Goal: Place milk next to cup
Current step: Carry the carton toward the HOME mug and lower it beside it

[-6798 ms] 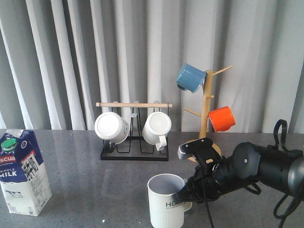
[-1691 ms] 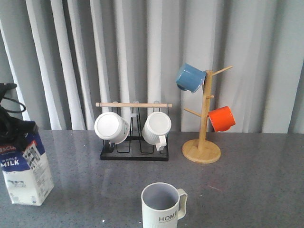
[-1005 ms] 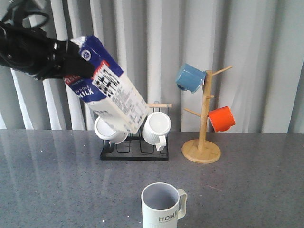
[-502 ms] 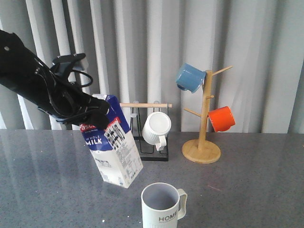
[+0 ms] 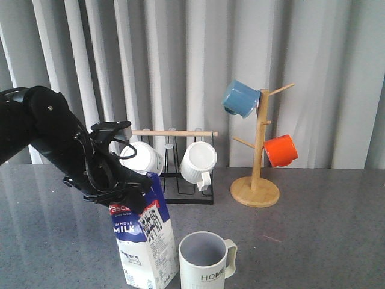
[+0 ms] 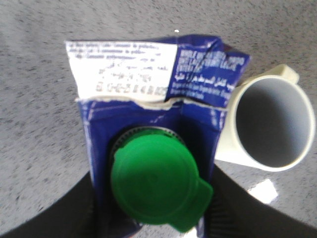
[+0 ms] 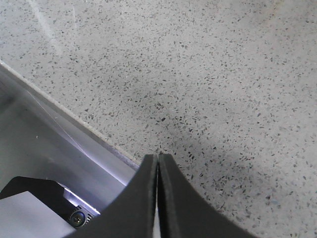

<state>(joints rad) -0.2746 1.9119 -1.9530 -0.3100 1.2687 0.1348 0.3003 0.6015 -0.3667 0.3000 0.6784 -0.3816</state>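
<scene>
The milk [image 5: 144,241] is clamped at its blue gable top by the left gripper [image 5: 123,194], with the black arm angled down from the left. It stands just beside the cup [image 5: 206,260]; their bases are cut off. The green cap [image 6: 156,182] is ridged and round. The right gripper's [image 7: 158,171] jaws are pressed together over the speckled table [image 7: 223,74].
</scene>
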